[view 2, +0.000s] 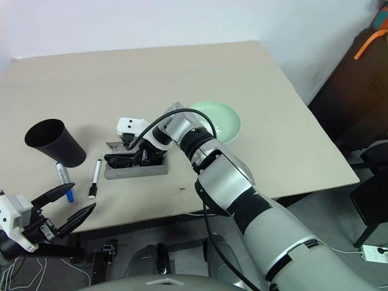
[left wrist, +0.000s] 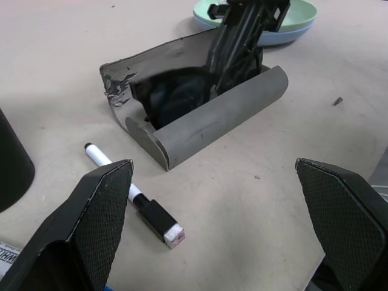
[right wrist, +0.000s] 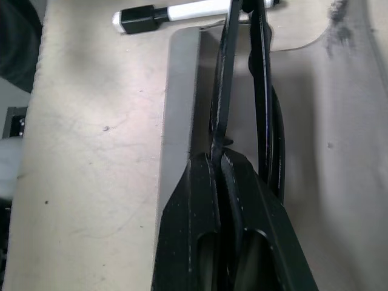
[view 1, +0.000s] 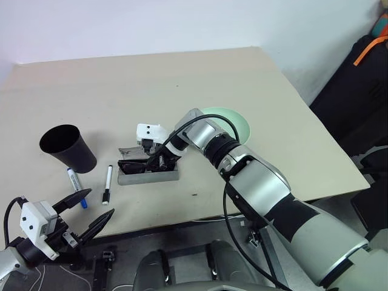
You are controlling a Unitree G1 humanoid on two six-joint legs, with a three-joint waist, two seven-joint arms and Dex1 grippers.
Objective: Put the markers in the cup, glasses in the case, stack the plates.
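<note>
The right gripper point(view 1: 153, 159) was closed on the glasses point(left wrist: 176, 100), its two black fingers pinched together on a thin part of the frame, as the right wrist view showed, and it reached steeply down into the open case point(view 1: 148, 176). The glasses lay in the trough of the case directly under and ahead of the fingertips, their length running along the long axis of the case, with the raised lid behind them. Whether they had fully settled on the bottom could not be told, because the fingers covered much of the frame. By my reading, the coming move turned on this alignment: letting go would leave the glasses lying lengthwise in the case.

The left gripper point(view 1: 85, 213) hung spread wide and empty at the near edge of the table point(view 1: 182, 79). Just ahead of its fingertips lay the black-capped marker point(view 1: 107, 183), its length pointing roughly away from the gripper toward the far side of the table. The blue-capped marker point(view 1: 76, 187) lay nearly touching one fingertip, with the cup point(view 1: 67, 147) upright just beyond it. This arm was clearly the nearer one for both markers and the cup.

To the right of the case, behind the right arm's wrist, sat the mint green plate point(view 1: 233, 121) on top of the light blue plate point(left wrist: 285, 37), apparently already stacked.
</note>
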